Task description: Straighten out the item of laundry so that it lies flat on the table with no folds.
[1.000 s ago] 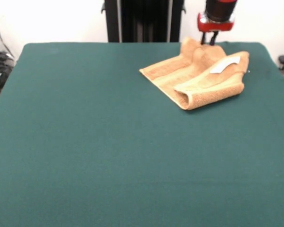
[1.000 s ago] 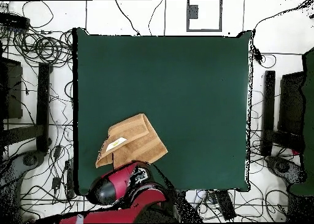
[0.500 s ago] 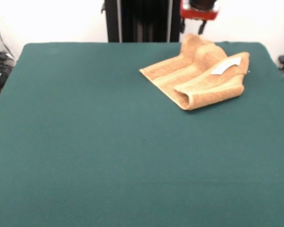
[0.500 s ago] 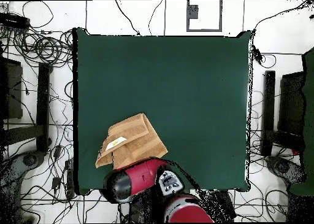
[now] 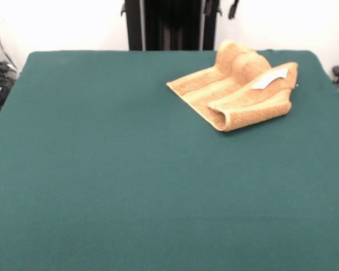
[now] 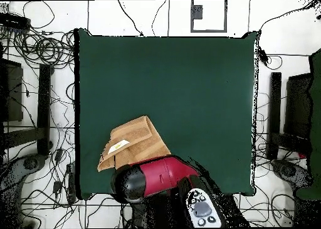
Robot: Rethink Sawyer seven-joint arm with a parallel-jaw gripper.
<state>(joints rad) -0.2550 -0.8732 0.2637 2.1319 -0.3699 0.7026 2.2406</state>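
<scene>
The hand towel lies bunched at the table's one o'clock. The gripper barely shows, but it is open and holds nothing. A careless grab might fold it more.

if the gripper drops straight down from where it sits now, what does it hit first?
Probably the towel's raised far edge, or the table just behind it. Only the gripper's tip shows at the top edge, so depth is unclear.
</scene>
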